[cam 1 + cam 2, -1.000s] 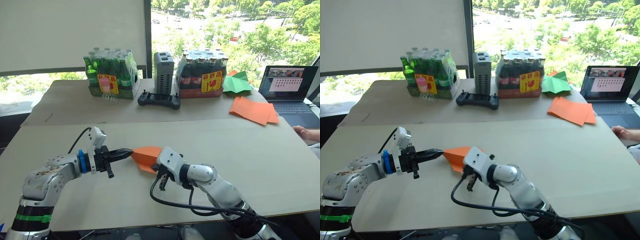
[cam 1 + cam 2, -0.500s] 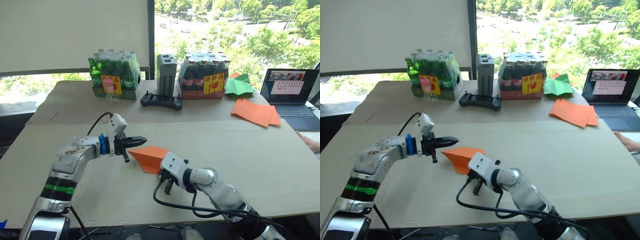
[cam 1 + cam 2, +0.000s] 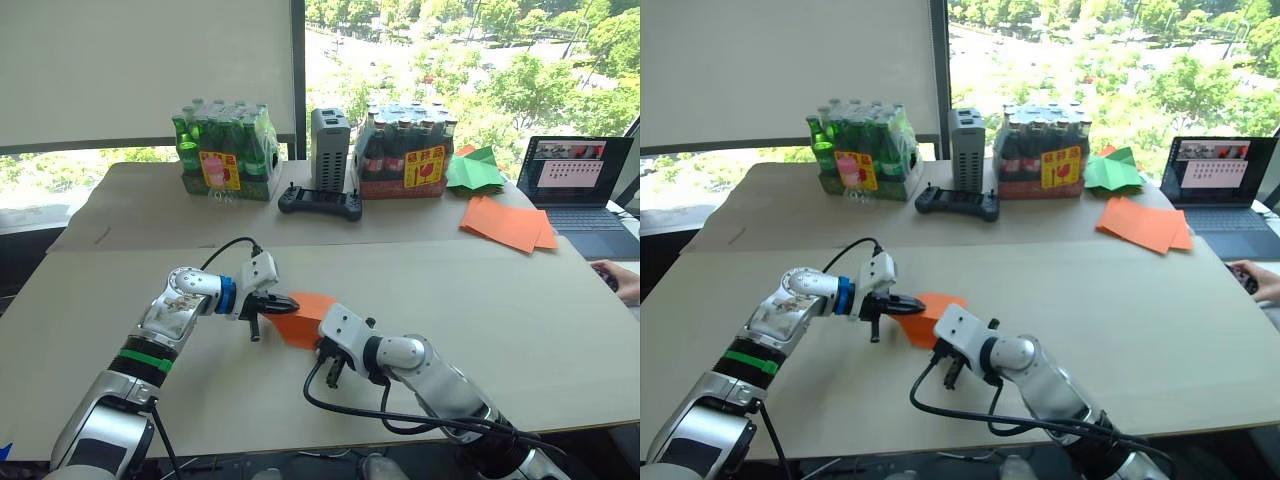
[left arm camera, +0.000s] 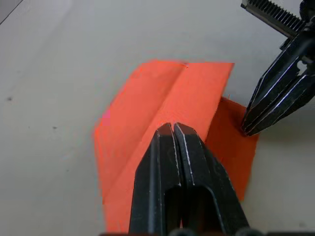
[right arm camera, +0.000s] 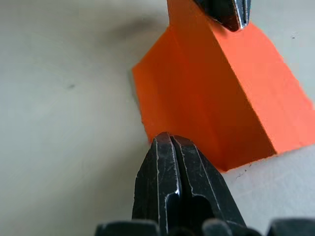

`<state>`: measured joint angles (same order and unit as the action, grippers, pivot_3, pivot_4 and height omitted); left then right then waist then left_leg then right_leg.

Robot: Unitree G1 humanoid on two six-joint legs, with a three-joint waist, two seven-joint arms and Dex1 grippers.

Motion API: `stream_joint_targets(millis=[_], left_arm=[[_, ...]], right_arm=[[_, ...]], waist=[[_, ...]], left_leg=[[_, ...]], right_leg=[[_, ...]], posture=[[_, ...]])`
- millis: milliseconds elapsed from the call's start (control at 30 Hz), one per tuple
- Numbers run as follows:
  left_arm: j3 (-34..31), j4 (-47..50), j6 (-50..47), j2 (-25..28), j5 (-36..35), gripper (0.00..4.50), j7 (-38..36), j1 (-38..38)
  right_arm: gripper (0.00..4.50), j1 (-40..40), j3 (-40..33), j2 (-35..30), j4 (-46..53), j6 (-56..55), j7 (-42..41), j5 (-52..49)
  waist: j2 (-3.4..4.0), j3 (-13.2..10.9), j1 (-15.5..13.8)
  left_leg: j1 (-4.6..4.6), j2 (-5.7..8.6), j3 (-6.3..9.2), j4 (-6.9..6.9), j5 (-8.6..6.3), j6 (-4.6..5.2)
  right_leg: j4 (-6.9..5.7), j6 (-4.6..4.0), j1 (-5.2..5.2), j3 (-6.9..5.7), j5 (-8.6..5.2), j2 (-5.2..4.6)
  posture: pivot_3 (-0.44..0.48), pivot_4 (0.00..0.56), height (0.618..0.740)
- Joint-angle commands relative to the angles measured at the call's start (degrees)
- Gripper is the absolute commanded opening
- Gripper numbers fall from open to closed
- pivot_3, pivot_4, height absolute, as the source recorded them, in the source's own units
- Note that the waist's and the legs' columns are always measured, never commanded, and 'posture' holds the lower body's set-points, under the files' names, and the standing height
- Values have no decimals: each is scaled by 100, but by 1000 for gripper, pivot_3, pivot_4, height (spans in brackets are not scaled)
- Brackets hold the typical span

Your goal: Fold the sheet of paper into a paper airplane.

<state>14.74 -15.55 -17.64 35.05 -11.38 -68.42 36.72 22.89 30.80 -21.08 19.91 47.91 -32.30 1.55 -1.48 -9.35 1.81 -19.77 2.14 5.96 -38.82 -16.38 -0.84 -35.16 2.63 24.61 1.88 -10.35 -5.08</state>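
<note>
I am midway through the folding, judging by the shape: the sheet of paper (image 3: pixel 303 315) lies on the near tabletop (image 3: pixel 520 320) between my two arms, already a partly folded orange wedge with a raised ridge along its middle and layered flaps, but not yet a finished dart. My left gripper (image 4: pixel 173 129) rests with its jaws pressed together, tips down on the upper flap just beside the central crease, clamped on nothing; it looks to me like a pressing or creasing touch rather than a grasp. My right gripper (image 5: pixel 170 140) also has its jaws together and sits at the near edge of the paper, its tips at or just over that edge; I cannot tell whether they actually touch it. In the left wrist view my right gripper's tips meet the smaller flap that juts out at the side. I judge the step in hand to be flattening a fold. The next move calls for one gripper to pin the paper so it cannot slide on the smooth tabletop while the other runs along the crease or lifts a flap; thin paper will buckle or skate away if I push sideways without holding it down.
</note>
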Motion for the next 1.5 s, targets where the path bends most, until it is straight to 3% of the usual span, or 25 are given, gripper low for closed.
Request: stream_joint_targets(millis=[33,367,567,733,1033,1333,1500], left_arm=[[-198,424,-149,64,-79,48,78,-250],[-429,1342,-681,-9,-250,48,439,-893],[-551,1766,-903,-7,-378,48,659,-1133],[-560,1901,-993,14,-422,48,711,-1286],[-497,2025,-1016,9,-409,48,754,-1496],[-456,2219,-1108,-15,-418,48,842,-1581],[-452,2249,-1140,-3,-422,48,849,-1610]], right_arm=[[34,-50,-2,-55,-213,171,54,88],[34,-28,-386,-68,627,497,-176,-391],[34,13,-1122,5,1567,1416,-353,-1180],[34,567,-1916,426,1083,1862,-57,-1494],[2858,811,-1867,425,-147,1362,290,-1392],[2858,757,-2735,918,-762,1848,161,-2240],[2858,690,-2880,833,-853,2230,154,-2550]], waist=[[0,0,16],[0,-2,26],[0,-2,37],[1,-2,64],[2,-3,50],[2,-3,62],[3,-3,62]], left_leg=[[1,0,0,0,0,0],[-9,0,3,0,-1,2],[-51,1,2,-3,-1,2],[-45,-3,1,-2,-1,2],[-51,4,-4,2,-2,4],[-50,2,-4,2,-2,4],[-50,2,-4,2,-2,4]], right_leg=[[0,0,0,0,0,0],[3,3,6,-1,-2,-1],[-14,0,54,1,0,-3],[-18,-3,55,1,2,1],[-14,-4,59,2,2,-7],[-16,-4,59,3,3,-6],[-17,-4,59,3,3,-7]], posture=[[0,150,723],[0,150,723],[0,150,723],[0,150,723],[0,150,723],[0,150,723],[0,150,723]])
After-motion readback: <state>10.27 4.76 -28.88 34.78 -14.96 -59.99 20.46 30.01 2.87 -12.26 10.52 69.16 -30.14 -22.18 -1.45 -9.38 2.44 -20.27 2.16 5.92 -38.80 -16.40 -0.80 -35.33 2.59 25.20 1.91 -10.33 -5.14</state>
